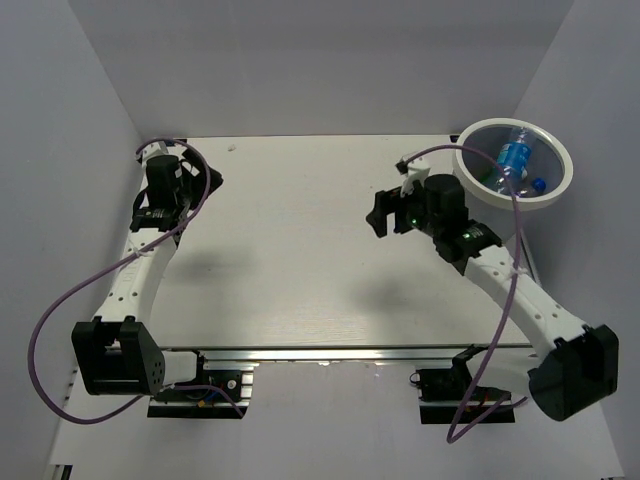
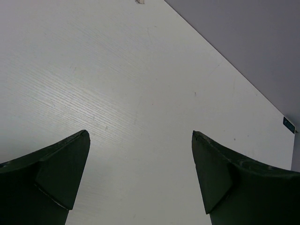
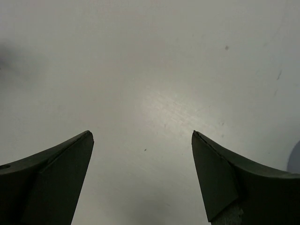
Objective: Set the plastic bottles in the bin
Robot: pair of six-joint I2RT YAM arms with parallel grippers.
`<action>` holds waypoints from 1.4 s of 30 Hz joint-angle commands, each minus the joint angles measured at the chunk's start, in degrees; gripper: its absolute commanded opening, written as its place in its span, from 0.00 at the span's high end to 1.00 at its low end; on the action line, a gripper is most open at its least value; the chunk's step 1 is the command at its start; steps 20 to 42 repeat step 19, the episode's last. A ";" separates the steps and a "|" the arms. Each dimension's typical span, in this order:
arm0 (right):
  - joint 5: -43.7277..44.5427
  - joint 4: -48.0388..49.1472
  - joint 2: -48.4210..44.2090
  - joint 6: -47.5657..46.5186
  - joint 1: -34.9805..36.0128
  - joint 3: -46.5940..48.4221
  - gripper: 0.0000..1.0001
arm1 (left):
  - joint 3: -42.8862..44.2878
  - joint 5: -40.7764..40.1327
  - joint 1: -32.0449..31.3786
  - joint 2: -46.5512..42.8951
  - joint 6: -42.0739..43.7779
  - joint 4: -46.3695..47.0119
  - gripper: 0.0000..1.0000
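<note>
The bin, a round tub with a thick white rim, stands at the table's far right corner. Inside it lie plastic bottles: a clear one with a blue label, a blue cap and a bit of green. No bottle shows on the table. My right gripper hovers left of the bin, open and empty; in the right wrist view the right gripper has only bare tabletop between its fingers. My left gripper is at the far left, open and empty, and the left wrist view also shows the left gripper over bare table.
The white table is boxed in by grey walls at the back and on both sides. Purple cables loop from both arms. The arm bases and mounts sit along the near edge.
</note>
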 commanded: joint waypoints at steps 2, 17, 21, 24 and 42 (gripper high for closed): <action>-0.29 4.68 3.04 3.91 0.81 -3.02 0.11 | -0.60 -4.86 0.27 -2.06 1.22 -0.70 0.02; 9.30 9.16 -2.67 4.19 0.90 -7.33 0.11 | 0.28 -7.24 0.27 -0.65 2.45 -1.49 0.02; 8.86 9.51 -3.46 3.57 0.90 -7.59 0.11 | 0.37 -7.15 0.27 -0.57 2.45 -1.40 0.02; 8.86 9.51 -3.46 3.57 0.90 -7.59 0.11 | 0.37 -7.15 0.27 -0.57 2.45 -1.40 0.02; 8.86 9.51 -3.46 3.57 0.90 -7.59 0.11 | 0.37 -7.15 0.27 -0.57 2.45 -1.40 0.02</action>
